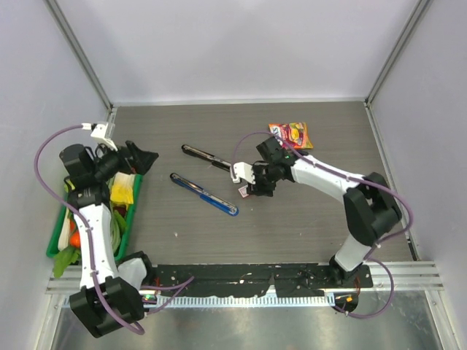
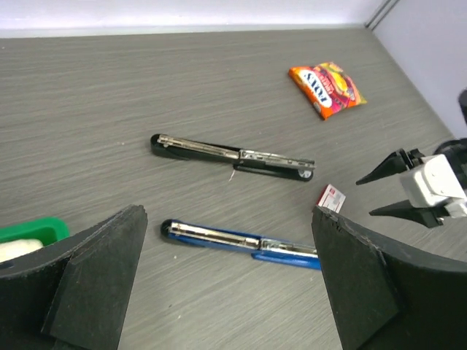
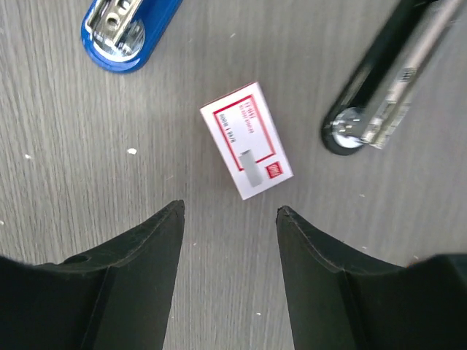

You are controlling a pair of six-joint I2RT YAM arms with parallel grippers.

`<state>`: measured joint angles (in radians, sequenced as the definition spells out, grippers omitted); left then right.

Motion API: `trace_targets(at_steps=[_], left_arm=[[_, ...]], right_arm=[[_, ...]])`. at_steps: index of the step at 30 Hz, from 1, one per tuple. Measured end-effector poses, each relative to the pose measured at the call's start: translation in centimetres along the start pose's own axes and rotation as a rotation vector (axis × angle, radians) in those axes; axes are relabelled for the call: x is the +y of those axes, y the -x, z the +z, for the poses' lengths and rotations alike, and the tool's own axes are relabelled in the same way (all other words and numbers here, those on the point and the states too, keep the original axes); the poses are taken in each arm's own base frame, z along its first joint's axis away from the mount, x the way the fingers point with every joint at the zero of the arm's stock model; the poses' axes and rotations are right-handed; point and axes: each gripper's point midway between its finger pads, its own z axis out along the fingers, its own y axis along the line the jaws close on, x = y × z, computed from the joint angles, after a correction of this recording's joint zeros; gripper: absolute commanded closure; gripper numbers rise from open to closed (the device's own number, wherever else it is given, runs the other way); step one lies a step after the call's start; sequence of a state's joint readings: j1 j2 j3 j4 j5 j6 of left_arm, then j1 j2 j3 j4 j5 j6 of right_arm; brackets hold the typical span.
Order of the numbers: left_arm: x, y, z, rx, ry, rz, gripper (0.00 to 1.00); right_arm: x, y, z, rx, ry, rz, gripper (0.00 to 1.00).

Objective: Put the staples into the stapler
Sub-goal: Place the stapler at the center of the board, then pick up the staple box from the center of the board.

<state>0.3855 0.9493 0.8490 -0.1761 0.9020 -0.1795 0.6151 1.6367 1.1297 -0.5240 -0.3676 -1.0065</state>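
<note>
Plainly, both pincers stood apart and empty over the grey wood-grain table point(image 1: 306, 219).
At the left, beside a green plastic bin point(image 1: 52, 240), the left gripper point(image 1: 142, 159) hung with its fingers spread wide, holding nothing. Right of it, the slim black desk stapler point(image 1: 206, 157) lay opened out flat, metal channel showing, with a blue stapler point(image 1: 204, 193) nearer. By the blue one's right end lay the small white-and-red cardboard staple box point(image 3: 246, 140), with the right gripper point(image 3: 230, 211) over it, jaws parted, nothing between them. An orange snack bag point(image 1: 290, 134) lay farther right.
</note>
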Motion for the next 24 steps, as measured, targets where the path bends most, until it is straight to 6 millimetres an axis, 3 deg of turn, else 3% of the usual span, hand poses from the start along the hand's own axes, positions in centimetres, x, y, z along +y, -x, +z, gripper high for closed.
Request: trace_targets(at_steps=[3,10,20,24], left_arm=[[-0.4,-0.3,-0.8,0.032,0.015,0.043,0.0],[-0.3,-2.8,-2.3,0.115,0.07,0.09,0.0],[0.1,-4.2,-2.5,0.144,0.087,0.083,0.0],[0.2,-4.5,-2.4,0.152,0.087,0.074,0.0]], right_arm=[[0.3,-0.8,1.6,0.043,0.084,-0.014,0.42],[-1.6,-0.6,3.5,0.067,0.146,-0.093,0.41],[0.5,-2.1,5.0,0.075,0.277,-0.155,0.4],[0.3,-2.0,5.3,0.071,0.287,-0.165,0.4]])
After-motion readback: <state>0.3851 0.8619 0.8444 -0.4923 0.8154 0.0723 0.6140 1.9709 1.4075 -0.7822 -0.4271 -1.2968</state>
